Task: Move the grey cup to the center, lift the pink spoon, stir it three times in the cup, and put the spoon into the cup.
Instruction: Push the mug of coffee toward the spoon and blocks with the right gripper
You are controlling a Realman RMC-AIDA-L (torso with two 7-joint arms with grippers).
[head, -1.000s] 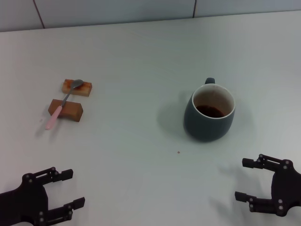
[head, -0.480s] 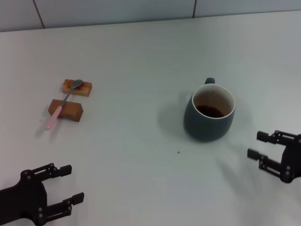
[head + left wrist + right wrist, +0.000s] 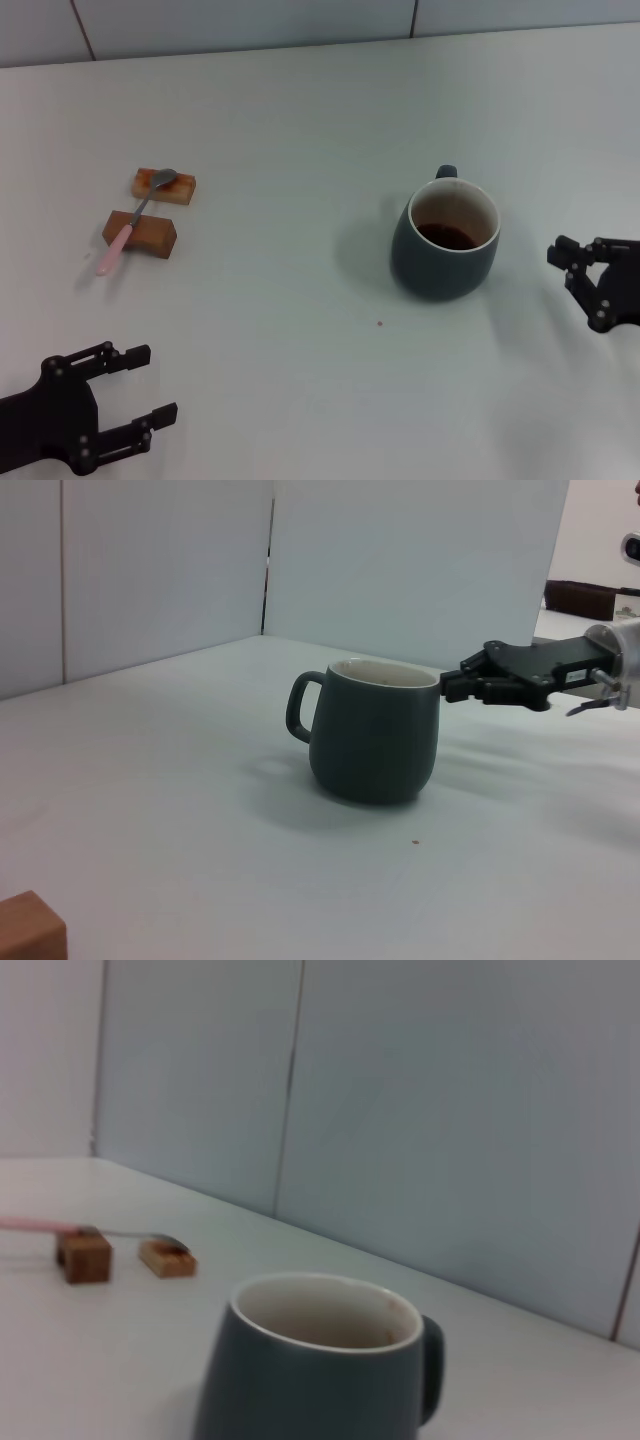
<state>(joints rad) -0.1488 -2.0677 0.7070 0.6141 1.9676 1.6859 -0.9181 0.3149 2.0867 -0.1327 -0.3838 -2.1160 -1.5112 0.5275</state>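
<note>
The grey cup (image 3: 445,242) stands upright on the white table, right of the middle, with dark liquid inside and its handle toward the far side. It also shows in the left wrist view (image 3: 372,730) and the right wrist view (image 3: 315,1365). The pink spoon (image 3: 135,217) lies across two brown blocks at the left; it also shows in the right wrist view (image 3: 70,1227). My right gripper (image 3: 580,275) is closing, a little to the right of the cup, apart from it. My left gripper (image 3: 140,385) is open and empty near the front left edge.
Two brown blocks (image 3: 140,232) (image 3: 163,185) hold the spoon up off the table. A tiled wall (image 3: 300,20) runs along the table's far edge. A small dark speck (image 3: 380,322) lies in front of the cup.
My right gripper has moved away from the front edge toward the far side and now sits level with the cup's right side. The left gripper has barely shifted.
</note>
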